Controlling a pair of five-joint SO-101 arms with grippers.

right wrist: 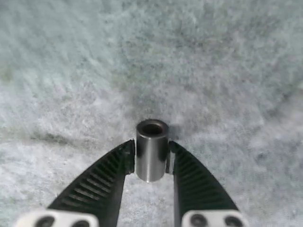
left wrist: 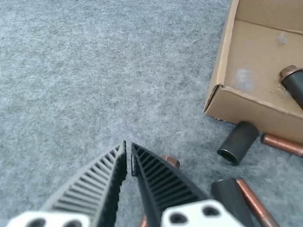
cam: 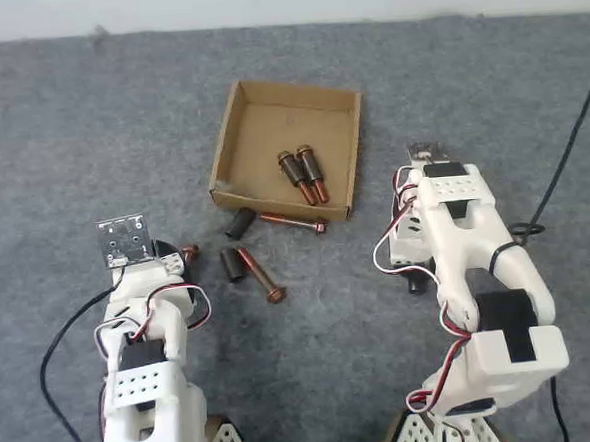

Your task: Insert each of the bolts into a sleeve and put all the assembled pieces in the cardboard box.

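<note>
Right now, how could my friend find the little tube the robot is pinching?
Find the cardboard box on the grey mat, then the robot's right arm beside it. Its pincer grips a dark, empty sleeve. The other two empty sleeves lie loose on the mat by the box, next to bolts.

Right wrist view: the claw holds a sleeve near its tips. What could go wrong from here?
1. The right claw grips the round sleeve only near its tips, so it may slip or turn during insertion.
2. The left claw is empty, and the bolt on the mat is mostly hidden behind a finger; lining it up with the bore could be hard.
3. A loose sleeve and a loose bolt lie near the left claw and might get knocked.
</note>
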